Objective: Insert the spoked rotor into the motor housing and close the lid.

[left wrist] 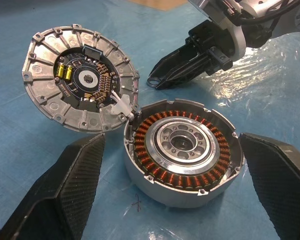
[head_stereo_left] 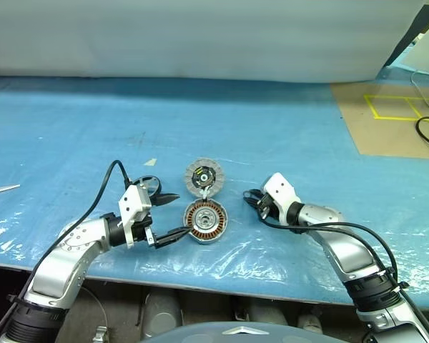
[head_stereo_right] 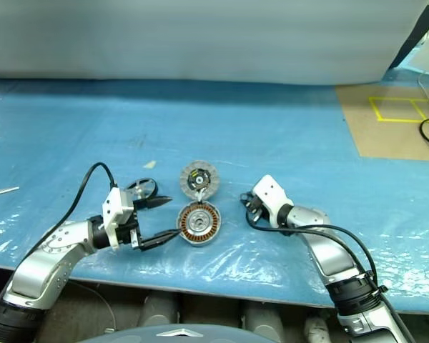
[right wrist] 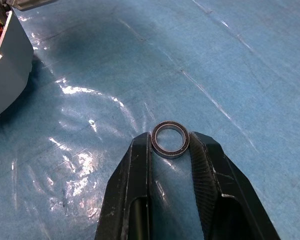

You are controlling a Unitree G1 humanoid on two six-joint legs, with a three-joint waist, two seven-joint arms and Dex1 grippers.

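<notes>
So the motor housing (head_stereo_left: 205, 221) sits open near the front edge of the table (head_stereo_left: 286, 136), copper windings showing and nothing dropped into it, with the left gripper (head_stereo_left: 173, 216) spread wide just to the left of it, holding nothing. The lid (head_stereo_left: 203, 179) lies flat just behind the housing, touching its rim, segmented face up. Off to the right, near but clear of the housing, the right gripper (right wrist: 171, 145) has its fingers narrowed around a small metal ring (right wrist: 170, 139) lying on the plastic; looks like a pinch, though I can't tell if it's lifted. A dark spoked thing peeks out behind the left gripper, maybe the spoked rotor (head_stereo_left: 149, 185), but it's too hidden to be sure. So I'd say the insert and the lid closing are both left to do. The table is covered in blue sheeting (head_stereo_left: 93, 128) under crinkly clear film, a pale wall behind, and a brown sheet on the table with yellow tape lines (head_stereo_left: 393, 107) at far right.
</notes>
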